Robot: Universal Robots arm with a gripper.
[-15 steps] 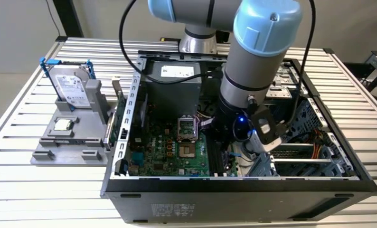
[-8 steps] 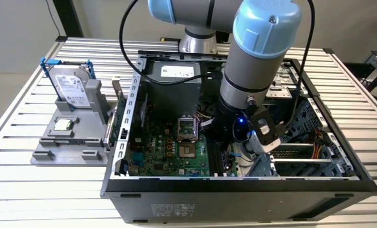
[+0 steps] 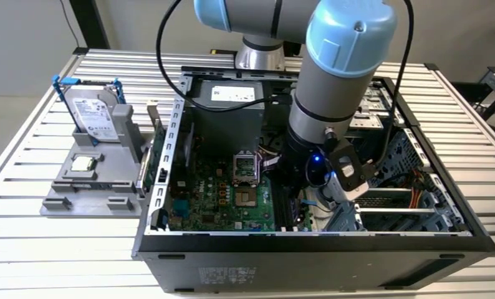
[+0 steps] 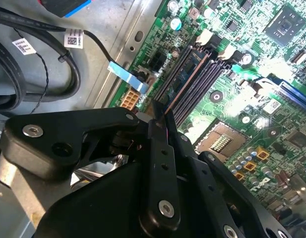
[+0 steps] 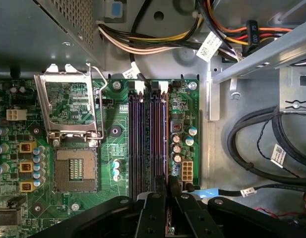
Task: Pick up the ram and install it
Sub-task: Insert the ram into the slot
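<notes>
Hovering inside the case, the pincer (image 4: 160,116) grips the ram (image 4: 185,77) edgewise, seated in its slot.

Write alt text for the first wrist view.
The black gripper hangs over the motherboard's memory slots, its fingers closed on the thin ram stick, which is lined up with the slot nearest the case wall. Beside the slots, the processor socket lies open with its metal cover raised.
</notes>
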